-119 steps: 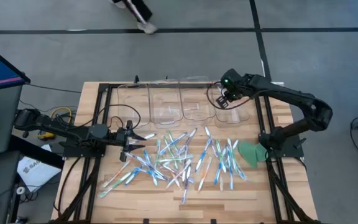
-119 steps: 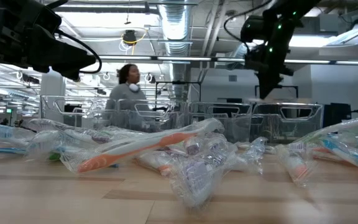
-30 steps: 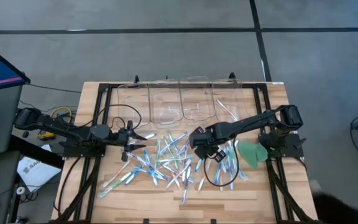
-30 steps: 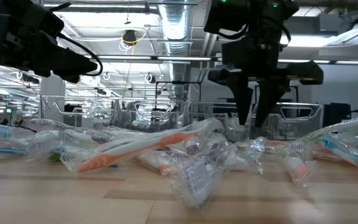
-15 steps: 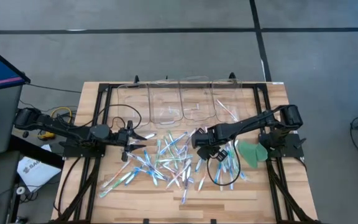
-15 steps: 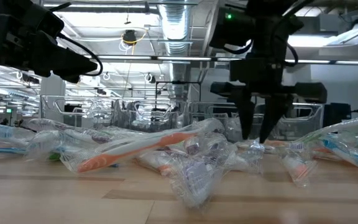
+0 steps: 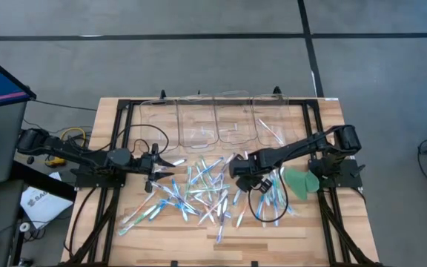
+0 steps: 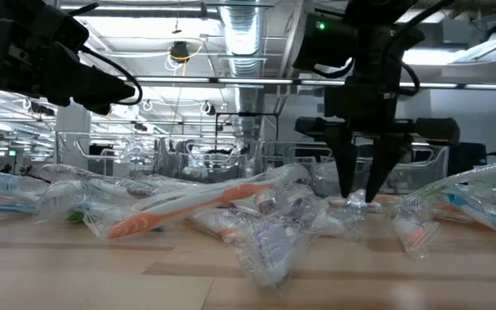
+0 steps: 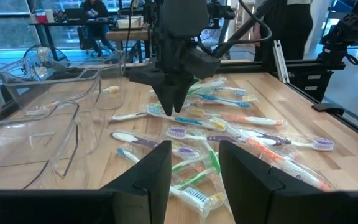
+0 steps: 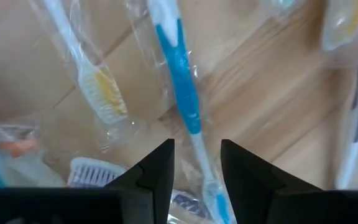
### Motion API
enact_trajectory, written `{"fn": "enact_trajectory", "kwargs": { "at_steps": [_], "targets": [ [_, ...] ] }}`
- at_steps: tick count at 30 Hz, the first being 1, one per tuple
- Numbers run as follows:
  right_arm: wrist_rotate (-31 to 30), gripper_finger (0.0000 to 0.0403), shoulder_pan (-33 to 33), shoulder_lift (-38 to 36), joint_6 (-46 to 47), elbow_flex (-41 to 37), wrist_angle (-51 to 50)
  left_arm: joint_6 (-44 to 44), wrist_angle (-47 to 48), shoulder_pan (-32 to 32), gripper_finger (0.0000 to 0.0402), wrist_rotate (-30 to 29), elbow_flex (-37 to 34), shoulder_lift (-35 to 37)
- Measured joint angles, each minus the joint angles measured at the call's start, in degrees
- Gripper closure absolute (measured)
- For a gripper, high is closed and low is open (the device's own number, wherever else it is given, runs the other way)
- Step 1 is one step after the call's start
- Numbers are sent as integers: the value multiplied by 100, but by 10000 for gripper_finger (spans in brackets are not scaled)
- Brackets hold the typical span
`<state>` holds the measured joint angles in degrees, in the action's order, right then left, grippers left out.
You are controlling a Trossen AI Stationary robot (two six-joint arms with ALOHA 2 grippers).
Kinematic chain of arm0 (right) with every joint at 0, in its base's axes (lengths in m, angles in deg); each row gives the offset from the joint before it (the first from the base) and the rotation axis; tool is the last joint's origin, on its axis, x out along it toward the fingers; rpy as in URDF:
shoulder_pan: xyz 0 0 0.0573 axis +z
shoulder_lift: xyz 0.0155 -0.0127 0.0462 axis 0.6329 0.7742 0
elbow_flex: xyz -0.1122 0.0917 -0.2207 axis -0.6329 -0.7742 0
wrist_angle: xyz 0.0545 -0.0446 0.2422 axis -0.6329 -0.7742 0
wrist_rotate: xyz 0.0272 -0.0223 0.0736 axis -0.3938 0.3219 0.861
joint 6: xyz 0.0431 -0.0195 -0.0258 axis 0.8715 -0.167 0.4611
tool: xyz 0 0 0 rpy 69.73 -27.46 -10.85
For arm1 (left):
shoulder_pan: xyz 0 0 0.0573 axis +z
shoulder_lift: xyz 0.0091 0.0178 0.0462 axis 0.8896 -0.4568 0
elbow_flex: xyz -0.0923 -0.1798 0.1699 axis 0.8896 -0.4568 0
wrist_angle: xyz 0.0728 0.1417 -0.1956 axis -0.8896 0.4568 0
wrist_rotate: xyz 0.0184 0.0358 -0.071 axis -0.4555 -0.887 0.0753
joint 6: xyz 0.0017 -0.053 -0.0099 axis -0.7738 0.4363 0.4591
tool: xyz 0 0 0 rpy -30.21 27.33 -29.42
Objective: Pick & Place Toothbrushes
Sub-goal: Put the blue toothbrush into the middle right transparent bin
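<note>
My right gripper (image 10: 194, 163) hangs fingers apart directly over a blue toothbrush (image 10: 183, 99), its handle running forward through the gap, so I'd pinch across it.

Dozens of toothbrushes (image 7: 213, 189) (too tangled to count), four clear bins (image 7: 217, 122), one irregular green piece (image 7: 299, 182).

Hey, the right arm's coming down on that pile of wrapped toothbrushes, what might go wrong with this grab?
1. The right claw is open over a blue-handled toothbrush in crinkly clear wrap; the fingers may pinch only the wrapper and let it slip.
2. Other toothbrushes, such as the yellow-bristled one, lie right beside it, so the claw may lift two at once or scatter the pile.
</note>
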<state>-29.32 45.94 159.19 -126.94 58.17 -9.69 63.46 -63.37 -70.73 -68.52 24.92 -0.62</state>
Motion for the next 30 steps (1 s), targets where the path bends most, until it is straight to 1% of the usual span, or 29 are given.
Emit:
{"fn": "enact_trajectory", "kwargs": {
  "at_steps": [5, 10, 17, 20, 25, 27, 30],
  "targets": [
    [0, 280, -66, 0, -11, -127, 167, 0, 0, -2, 273, 1, 0, 0],
    [38, 282, -157, -2, -70, -381, 609, 0, 0, -1, 273, 2, 0, -2],
    [327, 289, -359, -33, 22, -545, 728, 0, 0, 1, 273, 1, 2, -2],
    [372, 314, -380, -29, 262, -548, 729, 0, 0, 1, 273, 2, 2, -2],
    [385, 388, -366, -22, 616, -566, 740, 0, 0, 1, 273, 1, 1, -2],
    [376, 391, -316, -21, 633, -564, 788, 0, 0, 1, 273, 2, 1, -2],
    [198, 395, -206, -19, 789, -505, 760, 0, 0, 1, 273, 2, 0, -2]
  ]
}}
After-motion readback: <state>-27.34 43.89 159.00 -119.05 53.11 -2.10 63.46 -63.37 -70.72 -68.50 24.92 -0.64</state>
